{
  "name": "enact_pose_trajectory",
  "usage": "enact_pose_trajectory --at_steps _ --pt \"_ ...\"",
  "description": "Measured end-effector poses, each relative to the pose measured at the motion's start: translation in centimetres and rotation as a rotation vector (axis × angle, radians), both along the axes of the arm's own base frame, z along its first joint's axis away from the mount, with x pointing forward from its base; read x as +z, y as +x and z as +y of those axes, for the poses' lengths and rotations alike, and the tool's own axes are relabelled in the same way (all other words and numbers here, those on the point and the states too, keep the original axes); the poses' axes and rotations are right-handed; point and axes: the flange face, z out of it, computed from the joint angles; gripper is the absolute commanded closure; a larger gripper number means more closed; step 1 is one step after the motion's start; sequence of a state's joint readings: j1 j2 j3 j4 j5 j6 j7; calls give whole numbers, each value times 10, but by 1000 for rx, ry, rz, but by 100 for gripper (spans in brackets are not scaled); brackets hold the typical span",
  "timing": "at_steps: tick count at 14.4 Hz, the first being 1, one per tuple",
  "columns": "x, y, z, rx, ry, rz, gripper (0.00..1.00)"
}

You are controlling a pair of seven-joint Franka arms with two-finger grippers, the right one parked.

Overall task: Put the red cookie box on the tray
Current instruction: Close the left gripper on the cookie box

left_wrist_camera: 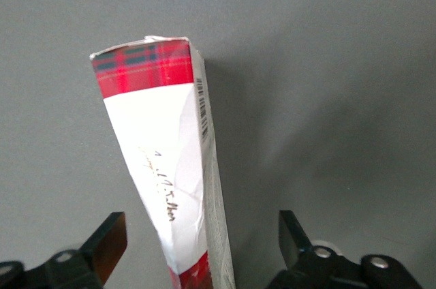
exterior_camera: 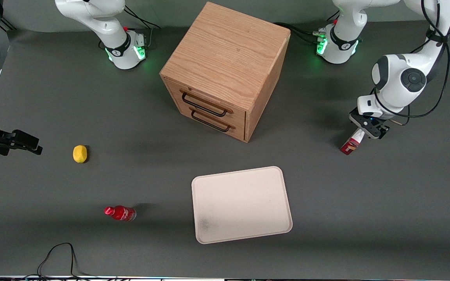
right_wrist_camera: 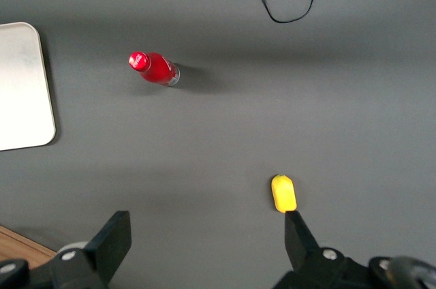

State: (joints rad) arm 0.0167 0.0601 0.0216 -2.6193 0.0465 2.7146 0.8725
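Toward the parked arm's end of the table [exterior_camera: 365,214]: a yellow lemon [exterior_camera: 79,153], and nearer to the front camera a small red bottle [exterior_camera: 120,213]. No need to touch either. In the middle, a wooden drawer cabinet [exterior_camera: 225,74], and nearer to the camera than it, the tray [exterior_camera: 241,203], flat and with nothing on it.

Toward the working arm's end: the red cookie box [exterior_camera: 350,145], standing tilted on the table, well apart from the tray. Just above it, the end effector [exterior_camera: 367,130], spread wide, with the upper end of the box [left_wrist_camera: 163,153] between the fingers [left_wrist_camera: 112,234] but seemingly touching neither.

Step in hand, probably: taking hold of the box. To do it well, center the box between the fingers before closing, because it sits closer to one of them. Lower a little for a deeper hold, then close gently, as thin cardboard can dent. Lift straight up before carrying toward the tray, to avoid dragging the lower end.
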Motion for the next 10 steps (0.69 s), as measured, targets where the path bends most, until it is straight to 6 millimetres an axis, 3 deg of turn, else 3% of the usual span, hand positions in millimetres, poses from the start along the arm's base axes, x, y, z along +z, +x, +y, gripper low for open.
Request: enact_pose_trajectory --at_steps 2,3,10 --pt "0 0 2 4 0 -1 91" --pt "0 0 4 9 0 -1 100" --pt "0 0 8 19 1 1 100"
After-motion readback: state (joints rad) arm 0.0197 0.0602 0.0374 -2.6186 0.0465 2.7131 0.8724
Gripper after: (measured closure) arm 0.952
